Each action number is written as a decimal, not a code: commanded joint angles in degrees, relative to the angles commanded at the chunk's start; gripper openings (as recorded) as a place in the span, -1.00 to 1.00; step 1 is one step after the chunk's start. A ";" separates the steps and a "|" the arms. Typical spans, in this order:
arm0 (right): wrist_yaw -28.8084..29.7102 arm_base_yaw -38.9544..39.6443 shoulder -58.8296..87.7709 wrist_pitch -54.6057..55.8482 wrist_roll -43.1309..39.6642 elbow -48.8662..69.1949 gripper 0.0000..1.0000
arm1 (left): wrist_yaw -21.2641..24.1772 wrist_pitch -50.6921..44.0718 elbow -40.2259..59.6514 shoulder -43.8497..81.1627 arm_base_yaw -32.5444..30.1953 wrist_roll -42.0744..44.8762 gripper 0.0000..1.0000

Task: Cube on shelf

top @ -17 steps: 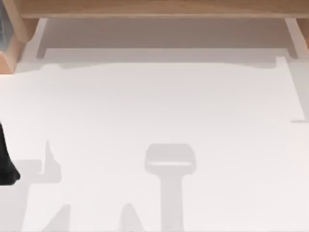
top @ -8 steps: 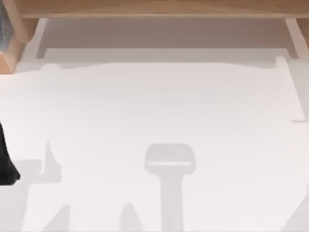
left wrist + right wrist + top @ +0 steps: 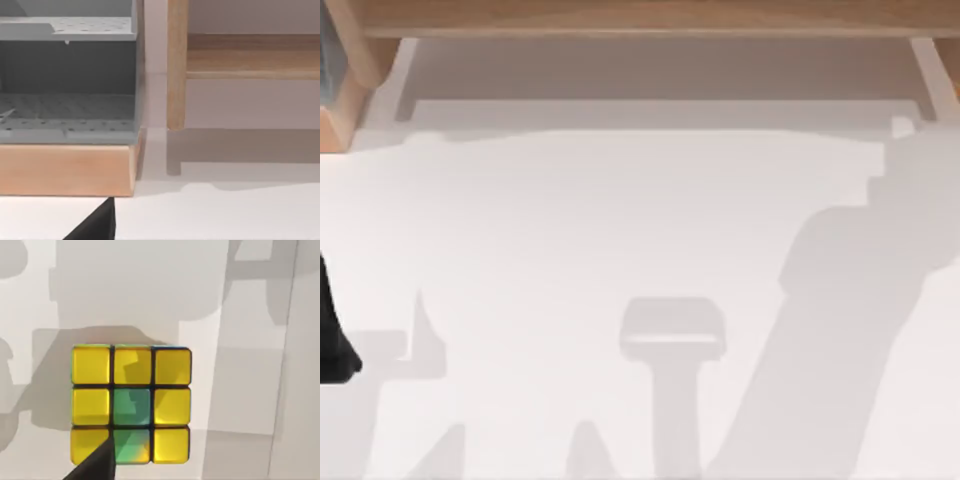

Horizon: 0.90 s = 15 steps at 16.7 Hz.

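Right wrist view: dark fingertip (image 3: 95, 462) of right gripper hangs directly above cube (image 3: 131, 404), which sits flat on white table (image 3: 150, 290), yellow face up; finger spread cannot tell. Likely lining up grasp. Shelf (image 3: 640, 18) spans far edge. Left arm parked at left edge.

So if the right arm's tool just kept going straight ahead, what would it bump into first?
Most likely the small puzzle cube with yellow and green squares, which lies directly below the right wrist camera on the white table; how far off is unclear.
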 joint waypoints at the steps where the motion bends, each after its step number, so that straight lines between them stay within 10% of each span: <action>1: -0.25 1.07 1.01 -2.62 1.63 0.29 1.00 | 0.00 0.00 0.00 0.00 0.00 0.00 1.00; 15: -0.40 3.26 7.24 0.82 5.39 -2.74 1.00 | 0.00 0.00 0.00 0.00 0.00 0.00 1.00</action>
